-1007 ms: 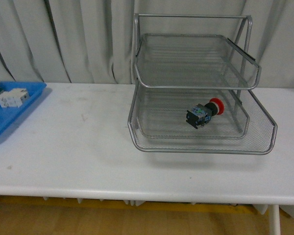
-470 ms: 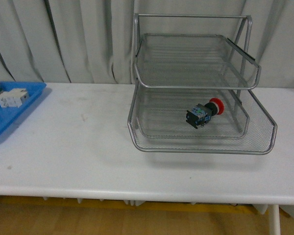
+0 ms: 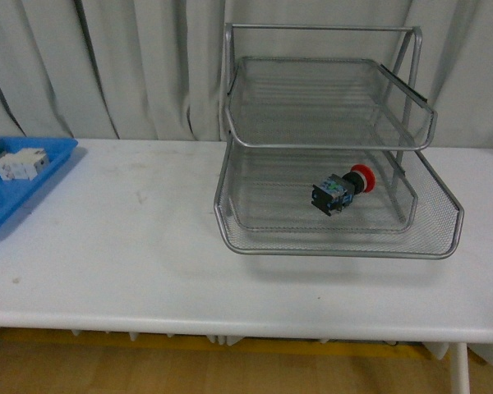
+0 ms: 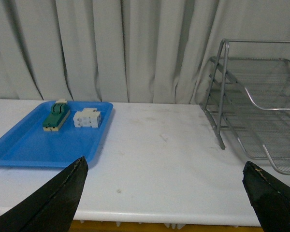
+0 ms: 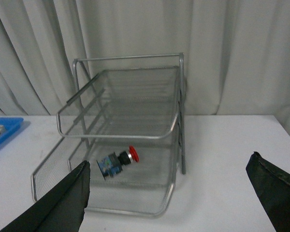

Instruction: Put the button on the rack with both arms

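Observation:
The button (image 3: 342,189), red cap on a dark body with blue-green bits, lies on its side in the lower mesh tier of the silver rack (image 3: 338,242). From the right wrist the button (image 5: 117,161) shows inside the rack (image 5: 117,133), ahead of my open right gripper (image 5: 168,195), which is well clear of it. My left gripper (image 4: 166,193) is open over bare table, holding nothing; the rack (image 4: 253,104) stands off to one side of it. Neither arm appears in the front view.
A flat blue tray (image 3: 20,187) sits at the table's left edge with a white blocky component (image 3: 20,166) in it. In the left wrist view the tray (image 4: 48,145) also holds a green-and-cream switch (image 4: 55,117). Grey curtains hang behind the table.

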Action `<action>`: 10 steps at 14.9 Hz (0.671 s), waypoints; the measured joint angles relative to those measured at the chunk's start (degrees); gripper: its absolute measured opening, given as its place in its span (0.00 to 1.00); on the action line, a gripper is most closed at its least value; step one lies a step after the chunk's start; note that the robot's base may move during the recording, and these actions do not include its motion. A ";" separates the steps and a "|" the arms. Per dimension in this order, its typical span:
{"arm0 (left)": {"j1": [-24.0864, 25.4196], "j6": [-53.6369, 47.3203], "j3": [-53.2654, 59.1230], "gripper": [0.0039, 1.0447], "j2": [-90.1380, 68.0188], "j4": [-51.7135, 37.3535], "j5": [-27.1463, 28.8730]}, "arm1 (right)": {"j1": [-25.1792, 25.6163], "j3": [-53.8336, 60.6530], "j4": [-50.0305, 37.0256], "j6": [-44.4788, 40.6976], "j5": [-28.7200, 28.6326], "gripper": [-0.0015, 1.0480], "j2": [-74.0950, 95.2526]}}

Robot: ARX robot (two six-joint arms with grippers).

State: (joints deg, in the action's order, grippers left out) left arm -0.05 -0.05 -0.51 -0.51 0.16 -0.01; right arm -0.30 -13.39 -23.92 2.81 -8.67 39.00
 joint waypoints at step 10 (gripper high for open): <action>0.00 0.02 0.00 0.94 0.00 0.02 0.02 | -10.88 -38.03 10.43 7.23 2.38 0.36 50.97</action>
State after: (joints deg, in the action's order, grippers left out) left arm -0.05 -0.03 -0.51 -0.51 0.19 0.01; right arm -11.18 -51.42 -13.50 10.04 -6.28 89.97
